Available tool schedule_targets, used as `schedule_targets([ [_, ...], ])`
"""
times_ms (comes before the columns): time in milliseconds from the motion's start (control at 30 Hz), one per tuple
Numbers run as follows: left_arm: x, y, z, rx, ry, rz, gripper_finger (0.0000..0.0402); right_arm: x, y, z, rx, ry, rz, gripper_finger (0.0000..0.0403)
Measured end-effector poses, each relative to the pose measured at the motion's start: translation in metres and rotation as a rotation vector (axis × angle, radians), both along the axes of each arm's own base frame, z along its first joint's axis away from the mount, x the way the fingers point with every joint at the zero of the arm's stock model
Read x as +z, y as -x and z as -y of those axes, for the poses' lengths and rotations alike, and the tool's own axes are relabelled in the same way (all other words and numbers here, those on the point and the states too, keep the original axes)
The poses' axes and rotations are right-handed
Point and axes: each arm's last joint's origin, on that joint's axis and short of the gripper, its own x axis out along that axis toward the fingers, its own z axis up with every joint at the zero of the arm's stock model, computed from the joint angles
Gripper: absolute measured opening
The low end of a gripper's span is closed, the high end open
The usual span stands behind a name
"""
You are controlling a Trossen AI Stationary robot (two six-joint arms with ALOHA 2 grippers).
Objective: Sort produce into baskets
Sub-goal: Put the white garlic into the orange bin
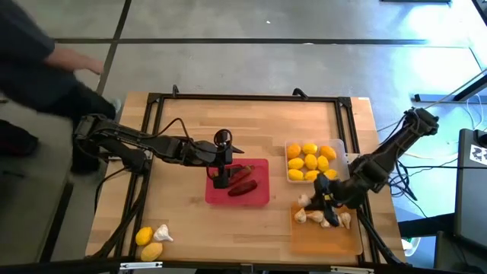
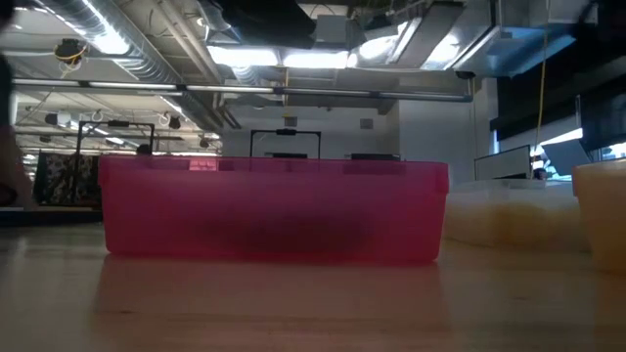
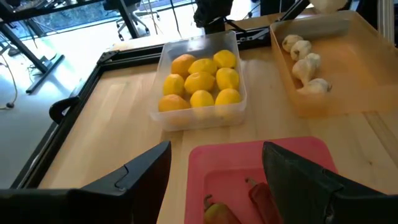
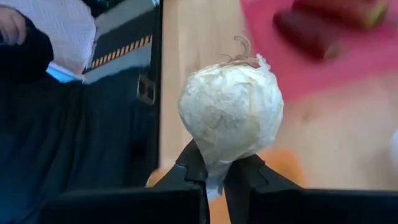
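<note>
1. The room is an open workshop with ceiling ducts, strip lights and a grey tiled floor; a person in dark clothing [image 1: 34, 72] stands beside the table's far left corner
2. The table [image 1: 175, 164] is pale wood planks inside a black metal frame; no writing or labels can be read anywhere
3. Three trays sit on it: a red tray [image 1: 259, 199] in the middle, a clear tray [image 1: 340, 146] to its right, an orange tray [image 1: 335, 237] in front of the clear one
4. The left gripper [image 1: 221, 176] hovers over the red tray's left part, fingers partly open, nothing between them
5. The right gripper [image 4: 213, 169] is over the orange tray's far end, fingers pinched narrow on the stem of a garlic bulb [image 4: 230, 112]
6. The clear tray holds about eight lemons [image 3: 200, 81]
7. Two red chili peppers [image 1: 243, 185] lie in the red tray
8. About five garlic bulbs [image 3: 305, 65] are clearly seen lying in the orange tray
9. At the near left corner, one loose lemon, one tan potato-like item and one loose garlic bulb [image 1: 163, 233] lie close together on the bare wood
</note>
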Motion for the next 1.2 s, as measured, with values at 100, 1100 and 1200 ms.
schedule_targets([
  [100,0.0,0.0,0.0,0.0,0.0,0.001,0.0249,-0.008,0.007,-0.01,-0.007,-0.042,-0.092,0.0024],
  [1100,0.0,0.0,-0.001,-0.001,-0.005,-0.004,0.0249,-0.096,0.03,-0.038,-0.14,0.228,-0.892,0.0024],
  [1200,0.0,0.0,-0.002,0.002,-0.005,-0.004,0.0249,-0.097,0.029,-0.038,-0.142,0.232,-0.894,0.0024],
])
